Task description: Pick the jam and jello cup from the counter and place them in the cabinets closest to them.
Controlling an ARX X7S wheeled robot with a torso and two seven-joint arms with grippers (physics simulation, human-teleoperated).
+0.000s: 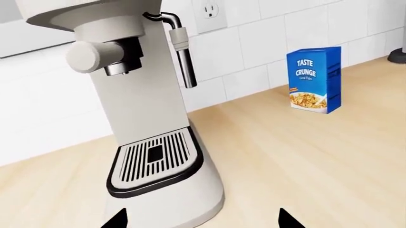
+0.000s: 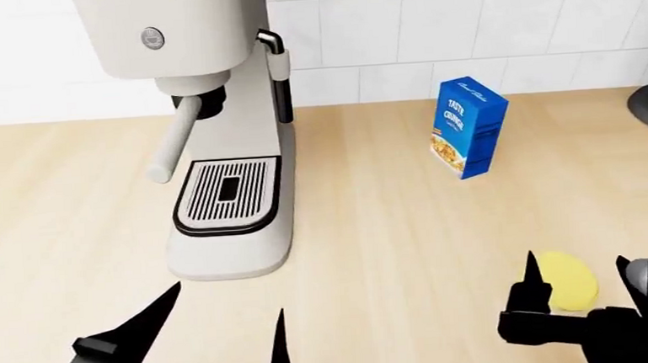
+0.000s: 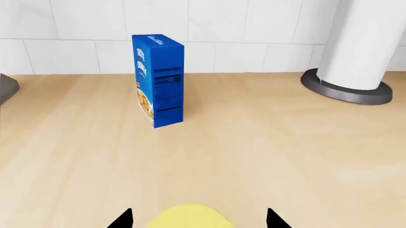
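Seen from the head, a pale yellow jam jar (image 2: 566,280) sits on the wooden counter (image 2: 394,228) between the spread, unclenched fingers of the right gripper (image 2: 575,277), not yet grasped. The left gripper (image 2: 225,322) hangs open and empty before a white coffee machine (image 2: 219,129). Only the right wrist view shows the paper towel roll's grey base fully, beyond a blue cereal box (image 3: 159,78). The left wrist view alone shows a wall outlet (image 1: 209,12).

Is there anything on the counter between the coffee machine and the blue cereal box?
No. In the head view, only bare wooden counter lies between the coffee machine and the blue cereal box. The left wrist view shows the same empty gap.
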